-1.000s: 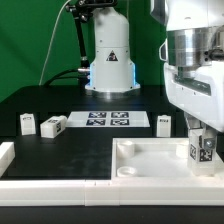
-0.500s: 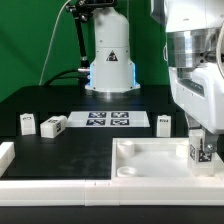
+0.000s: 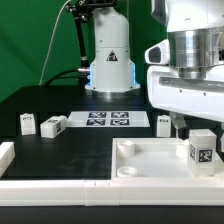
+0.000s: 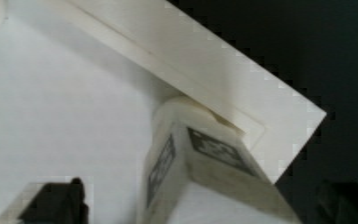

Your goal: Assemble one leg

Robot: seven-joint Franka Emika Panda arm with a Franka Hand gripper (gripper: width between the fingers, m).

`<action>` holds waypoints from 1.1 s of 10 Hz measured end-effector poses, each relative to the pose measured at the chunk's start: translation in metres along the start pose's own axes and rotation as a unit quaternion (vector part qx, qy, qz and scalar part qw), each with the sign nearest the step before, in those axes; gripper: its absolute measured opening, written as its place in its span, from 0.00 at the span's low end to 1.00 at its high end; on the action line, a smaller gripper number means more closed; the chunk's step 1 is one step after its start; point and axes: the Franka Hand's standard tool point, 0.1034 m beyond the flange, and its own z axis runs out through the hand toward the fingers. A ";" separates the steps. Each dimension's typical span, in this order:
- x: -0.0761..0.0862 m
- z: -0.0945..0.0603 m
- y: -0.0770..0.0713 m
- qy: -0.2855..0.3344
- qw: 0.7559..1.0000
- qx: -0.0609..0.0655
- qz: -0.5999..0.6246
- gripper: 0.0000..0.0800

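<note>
Standing upright in the near corner socket of the large white plate (image 3: 150,160) on the exterior view's right: one leg (image 3: 201,150), tag facing the camera, seated where a leg belongs and apparently free of any grip. Hanging above and slightly behind it, well clear: the gripper (image 3: 178,125), fingers open, one dark fingertip (image 4: 55,200) barely showing in the wrist view beside the leg (image 4: 208,165). Lying spare on the black table (image 3: 60,150), near the marker board (image 3: 108,120): three more legs (image 3: 28,123) (image 3: 54,125) (image 3: 163,122), probably waiting for other sockets.
</note>
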 end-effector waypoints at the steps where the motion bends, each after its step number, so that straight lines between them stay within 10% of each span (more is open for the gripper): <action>1: 0.000 0.001 0.000 0.002 0.997 -0.003 -0.073 0.81; 10: 0.007 -0.001 0.002 0.014 0.925 -0.017 -0.379 0.77; 11: 0.007 -0.001 0.002 0.014 0.925 -0.017 -0.379 0.55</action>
